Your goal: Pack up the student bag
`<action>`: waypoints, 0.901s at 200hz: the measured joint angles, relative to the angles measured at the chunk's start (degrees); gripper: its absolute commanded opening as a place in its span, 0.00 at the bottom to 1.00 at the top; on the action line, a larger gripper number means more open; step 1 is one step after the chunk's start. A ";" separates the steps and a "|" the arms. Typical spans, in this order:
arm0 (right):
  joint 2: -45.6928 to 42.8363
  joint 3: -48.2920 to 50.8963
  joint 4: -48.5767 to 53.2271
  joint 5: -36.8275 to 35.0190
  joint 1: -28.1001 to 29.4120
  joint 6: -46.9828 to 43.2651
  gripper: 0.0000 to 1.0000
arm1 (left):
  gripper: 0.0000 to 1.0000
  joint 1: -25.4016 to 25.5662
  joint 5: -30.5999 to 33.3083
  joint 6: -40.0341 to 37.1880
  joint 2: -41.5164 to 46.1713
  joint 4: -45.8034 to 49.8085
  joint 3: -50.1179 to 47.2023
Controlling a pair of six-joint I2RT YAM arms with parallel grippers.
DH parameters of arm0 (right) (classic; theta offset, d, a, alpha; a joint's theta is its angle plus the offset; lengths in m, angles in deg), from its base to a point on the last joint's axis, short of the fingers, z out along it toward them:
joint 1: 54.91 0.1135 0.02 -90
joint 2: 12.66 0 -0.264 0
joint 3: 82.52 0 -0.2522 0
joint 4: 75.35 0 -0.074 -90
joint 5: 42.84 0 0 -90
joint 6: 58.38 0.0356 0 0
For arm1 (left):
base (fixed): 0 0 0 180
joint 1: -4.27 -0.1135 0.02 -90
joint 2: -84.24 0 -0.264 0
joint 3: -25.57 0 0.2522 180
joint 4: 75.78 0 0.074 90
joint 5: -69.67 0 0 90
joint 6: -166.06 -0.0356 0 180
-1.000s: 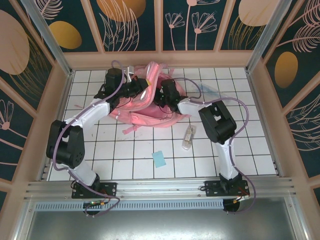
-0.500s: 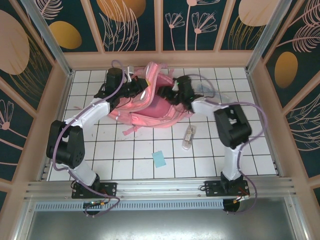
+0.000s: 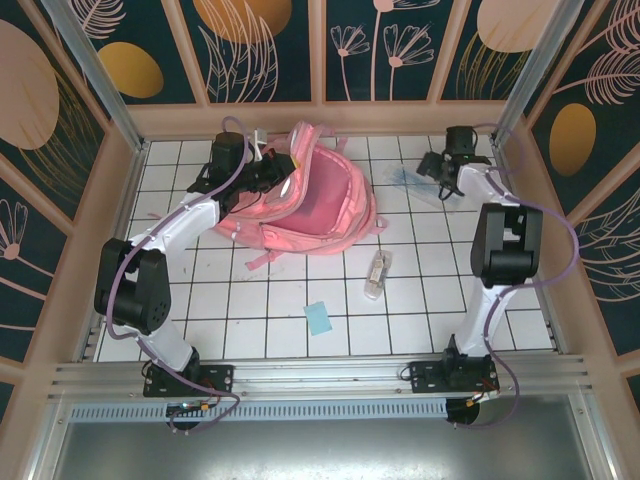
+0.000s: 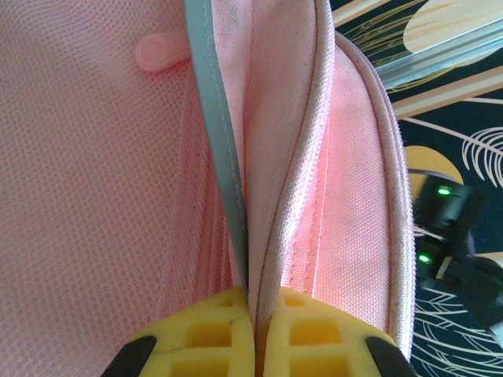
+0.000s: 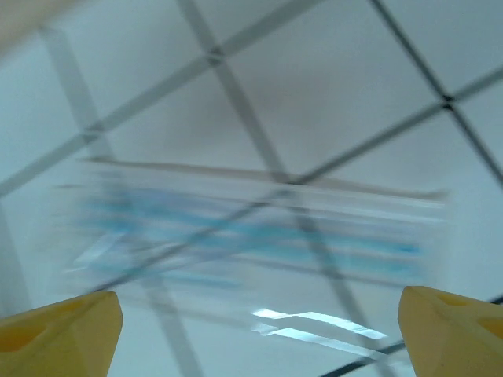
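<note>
The pink student bag [image 3: 322, 208] lies at the back middle of the tiled table with its main opening gaping. My left gripper [image 3: 283, 176] is shut on the bag's rim at its left side. In the left wrist view the yellow pads [image 4: 212, 334] pinch the pink fabric edge and grey-blue trim of the bag [image 4: 94, 196]. My right gripper [image 3: 441, 166] hangs open at the back right, empty, over a clear plastic item with blue markings [image 3: 408, 180]. That item is blurred in the right wrist view [image 5: 251, 228], between the spread jaws of the right gripper [image 5: 259, 330].
A clear tube-like item [image 3: 377, 273] lies right of centre on the white tiles. A small light-blue card [image 3: 318, 318] lies nearer the front. Wooden walls [image 3: 320, 118] close in the table on three sides.
My right gripper has left the bag's opening, swung to the back right corner and opened wide. The left gripper has kept its hold on the rim.
</note>
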 measured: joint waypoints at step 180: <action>15.89 -13.92 6.93 -1.62 -5.18 4.31 0.77 | 0.00 -0.02 -0.17 -0.85 0.11 0.72 0.00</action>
